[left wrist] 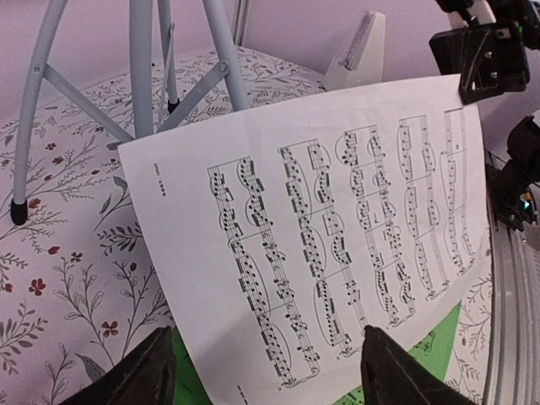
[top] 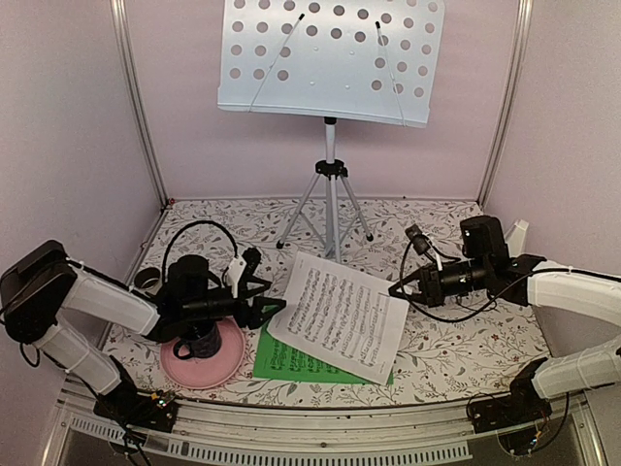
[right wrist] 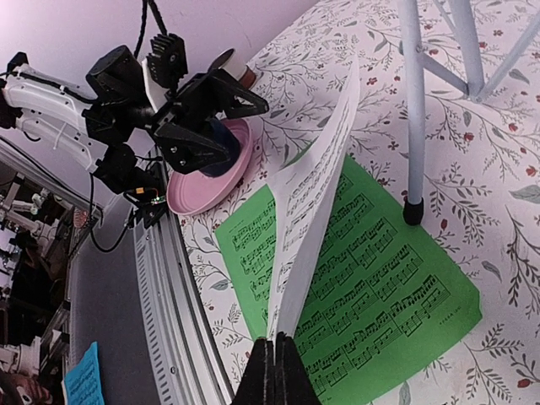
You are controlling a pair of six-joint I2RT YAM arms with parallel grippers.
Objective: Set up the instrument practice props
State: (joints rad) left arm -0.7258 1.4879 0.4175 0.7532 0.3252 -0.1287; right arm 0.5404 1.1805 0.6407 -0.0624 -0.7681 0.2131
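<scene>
The right hand (top: 394,288) pinches the white sheet (top: 340,316) by its right edge, holding it tilted over the green sheet (top: 286,361) near the counter's (top: 437,349) near edge, while the left hand (top: 270,283) hangs spread just beside its left edge.

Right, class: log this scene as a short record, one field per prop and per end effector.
music stand: upright at the back, no paper on it
white sheet: raised at one corner, over the green sheet
green sheet: flat on the table
metronome: standing far right, untouched
left end effector: open, facing the white sheet
right end effector: shut on white sheet
</scene>
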